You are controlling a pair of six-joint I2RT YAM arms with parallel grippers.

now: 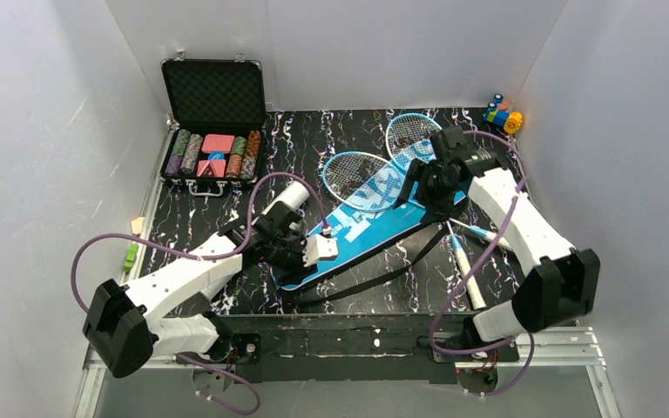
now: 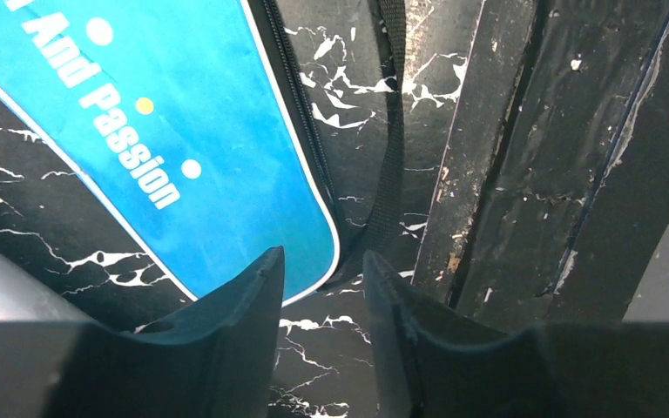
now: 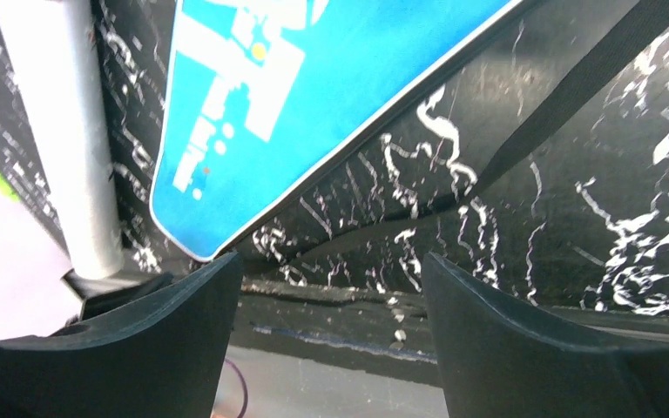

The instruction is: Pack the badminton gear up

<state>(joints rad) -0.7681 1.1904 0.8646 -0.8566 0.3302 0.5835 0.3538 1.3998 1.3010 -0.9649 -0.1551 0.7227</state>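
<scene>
SPORT bag [image 1: 375,231] flat on table [image 1: 183,218], rackets [image 1: 361,178] at its wide end, white tube [image 1: 289,196] by its narrow end. Left end effector [image 2: 322,261] at bag's narrow tip, slightly parted, empty. Right end effector [image 3: 331,266] over bag's wide end, spread wide, empty. Likely opening the bag: pinch the zip edge, avoid strap [image 1: 383,274]

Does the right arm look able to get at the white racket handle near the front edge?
Probably yes: the white racket handle lies uncovered beside the right arm, and the right tool is open and empty.
</scene>
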